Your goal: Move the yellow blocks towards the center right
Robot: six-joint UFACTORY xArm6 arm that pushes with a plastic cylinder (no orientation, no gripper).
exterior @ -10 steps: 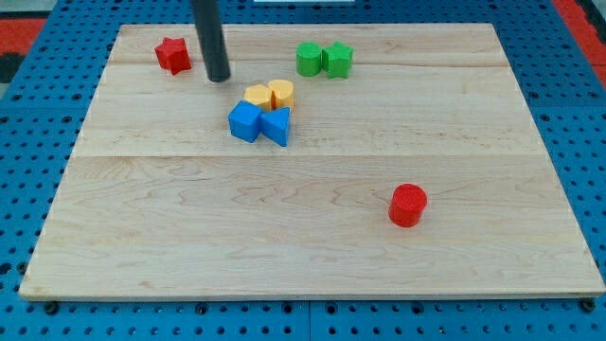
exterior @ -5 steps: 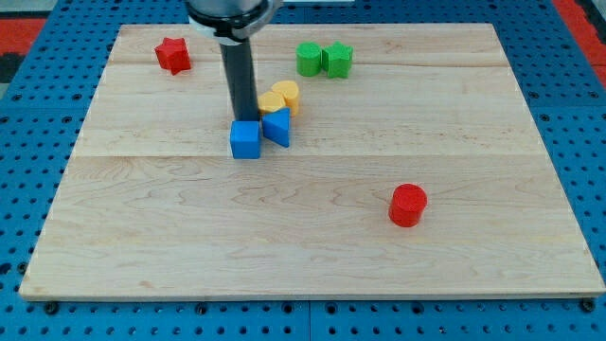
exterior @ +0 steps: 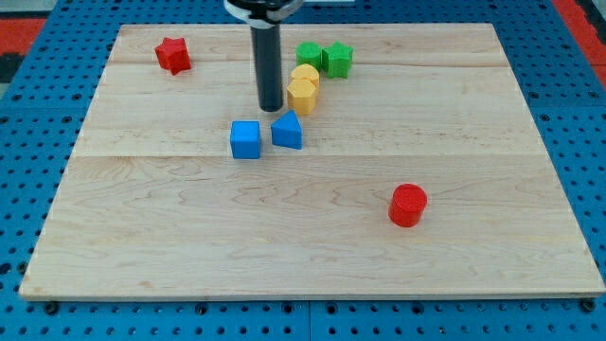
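Two yellow blocks stand touching each other near the view's top middle: a yellow hexagonal block [exterior: 301, 95] in front and a yellow heart-shaped block [exterior: 306, 76] behind it. My tip [exterior: 271, 107] rests on the board just left of the front yellow block, very close to it or touching it. The rod rises straight up out of the view's top. A blue cube [exterior: 245, 139] and a blue triangular block [exterior: 288, 131] lie just below my tip, slightly apart from each other.
Two green blocks [exterior: 309, 55] [exterior: 337, 59] stand right behind the yellow ones, the left one touching the rear yellow block. A red star block [exterior: 173, 54] is at the top left. A red cylinder [exterior: 408, 205] stands at the lower right. The wooden board [exterior: 303, 246] lies on a blue pegboard.
My tip has moved right and up the view. The yellow blocks have been pushed right and up against the green blocks. The blue cube and triangle are left behind, now apart.
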